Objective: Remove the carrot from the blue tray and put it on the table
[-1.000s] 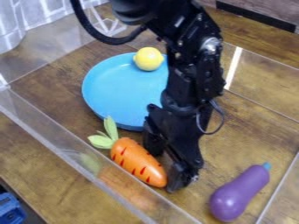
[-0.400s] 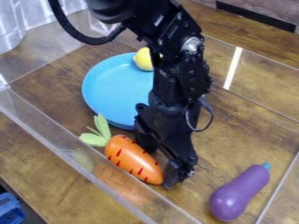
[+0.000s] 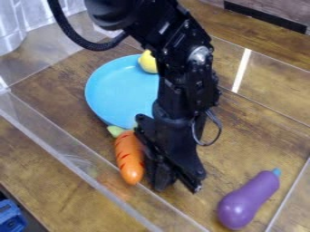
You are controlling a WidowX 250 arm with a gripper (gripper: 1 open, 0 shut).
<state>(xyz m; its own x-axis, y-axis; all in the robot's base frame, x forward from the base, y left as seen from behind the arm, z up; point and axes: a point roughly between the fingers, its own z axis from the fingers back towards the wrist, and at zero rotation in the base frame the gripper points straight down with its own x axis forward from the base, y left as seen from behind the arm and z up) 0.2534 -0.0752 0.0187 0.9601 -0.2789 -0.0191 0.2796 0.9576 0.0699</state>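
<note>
The orange carrot (image 3: pixel 129 157) lies on the dark wood table (image 3: pixel 260 118), just off the front rim of the round blue tray (image 3: pixel 115 86). It points toward the front acrylic wall, and a bit of its green top shows at the tray end. My black gripper (image 3: pixel 169 175) stands low over the table, right against the carrot's right side. Its fingers look shut, and I cannot see the carrot between them. The arm hides the tray's right part.
A small yellow ball (image 3: pixel 147 61) sits at the far rim of the tray, behind the arm. A purple eggplant (image 3: pixel 248 199) lies on the table at the front right. A low clear wall (image 3: pixel 72 149) runs along the front left.
The carrot has swung from lying across to pointing toward the front wall and shifted left. The gripper came down beside it and shut.
</note>
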